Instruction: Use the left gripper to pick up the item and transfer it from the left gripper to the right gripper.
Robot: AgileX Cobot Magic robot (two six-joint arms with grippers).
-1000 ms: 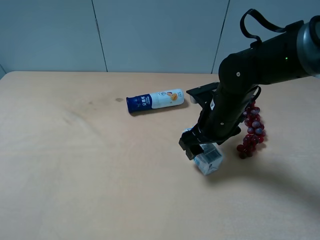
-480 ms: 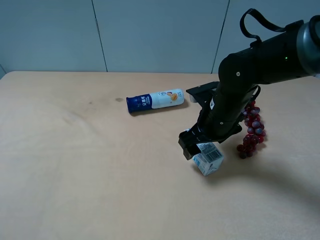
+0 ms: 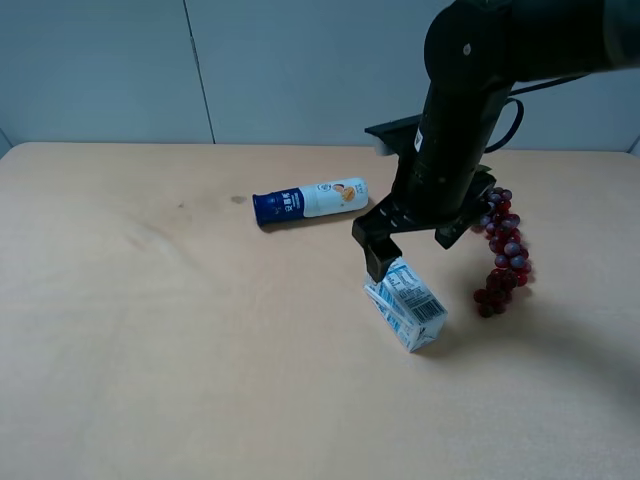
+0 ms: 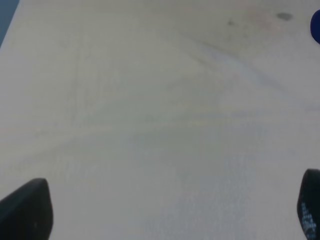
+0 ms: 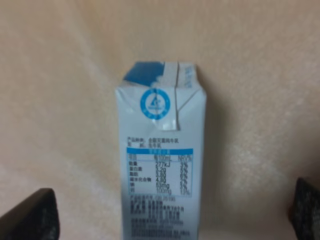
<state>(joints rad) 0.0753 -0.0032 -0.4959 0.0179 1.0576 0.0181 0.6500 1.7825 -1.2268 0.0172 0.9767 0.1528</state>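
The item, a white-and-blue drink carton (image 3: 405, 305), lies on the tan table with its printed label up. My right gripper (image 3: 412, 248) hangs open just above it, touching nothing. In the right wrist view the carton (image 5: 161, 165) fills the middle, and the right gripper (image 5: 168, 212) shows only as black fingertips (image 5: 30, 217) wide apart at both edges. The left gripper (image 4: 168, 209) is open over bare table, with one fingertip (image 4: 27, 210) at each lower corner of its view. The left arm does not show in the exterior high view.
A white-and-blue bottle (image 3: 308, 202) lies on its side behind and left of the carton; a blue bit of it (image 4: 316, 25) shows in the left wrist view. Red grapes (image 3: 505, 250) lie right of the carton, close to the right arm.
My right gripper has opened, let the carton go and risen above it. The carton now rests on the table, in the same place as before.
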